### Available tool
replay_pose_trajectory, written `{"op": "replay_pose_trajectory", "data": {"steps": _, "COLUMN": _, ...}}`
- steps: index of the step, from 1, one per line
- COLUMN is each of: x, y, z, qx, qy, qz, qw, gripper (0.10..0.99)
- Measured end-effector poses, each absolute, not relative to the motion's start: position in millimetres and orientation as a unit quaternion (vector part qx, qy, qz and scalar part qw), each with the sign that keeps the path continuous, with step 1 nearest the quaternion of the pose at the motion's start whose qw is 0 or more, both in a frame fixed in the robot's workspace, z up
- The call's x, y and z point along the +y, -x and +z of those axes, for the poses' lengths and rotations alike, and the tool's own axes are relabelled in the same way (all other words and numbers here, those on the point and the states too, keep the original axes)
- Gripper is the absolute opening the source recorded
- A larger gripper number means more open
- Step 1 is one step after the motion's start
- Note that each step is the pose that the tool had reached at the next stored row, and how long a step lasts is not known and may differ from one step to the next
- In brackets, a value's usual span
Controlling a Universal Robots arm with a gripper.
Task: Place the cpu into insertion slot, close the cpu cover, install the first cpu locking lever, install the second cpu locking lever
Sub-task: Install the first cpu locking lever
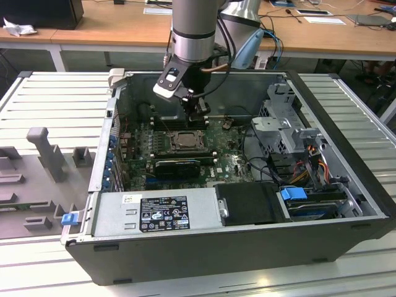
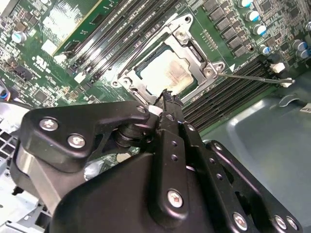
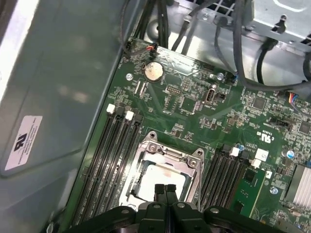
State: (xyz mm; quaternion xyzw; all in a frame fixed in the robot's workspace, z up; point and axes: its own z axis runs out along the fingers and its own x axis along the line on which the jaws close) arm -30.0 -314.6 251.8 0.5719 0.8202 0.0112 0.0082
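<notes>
Exterior view: gripper [image 1: 197,115] hangs inside the open grey sheet-metal case [image 1: 346,133], just above the insertion slot [image 1: 168,138] on the green motherboard [image 1: 232,162]. The black power supply label [image 1: 164,213] carries white print. Second wrist view: black fingers [image 2: 170,104] pressed together with nothing between them, tips near the cpu cover [image 2: 130,78] edge. The cpu [image 2: 163,70], a dull silver square, sits in the slot under the cover's window. A thin wire lever [image 2: 248,77] sticks out sideways. First wrist view: round coin cell [image 3: 154,71] on the board, white sticker [image 3: 23,141] on the case wall.

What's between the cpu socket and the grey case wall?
A bank of long black memory slots fills the stretch between the socket and the wall, as the first wrist view shows.
</notes>
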Motion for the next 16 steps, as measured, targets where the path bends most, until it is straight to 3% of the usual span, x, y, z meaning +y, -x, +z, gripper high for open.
{"op": "replay_pose_trajectory", "data": {"steps": 16, "x": -314.6, "y": 30.1, "z": 252.4, "qx": 0.883, "qy": -0.470, "qz": 0.012, "qw": 0.007, "gripper": 0.106}}
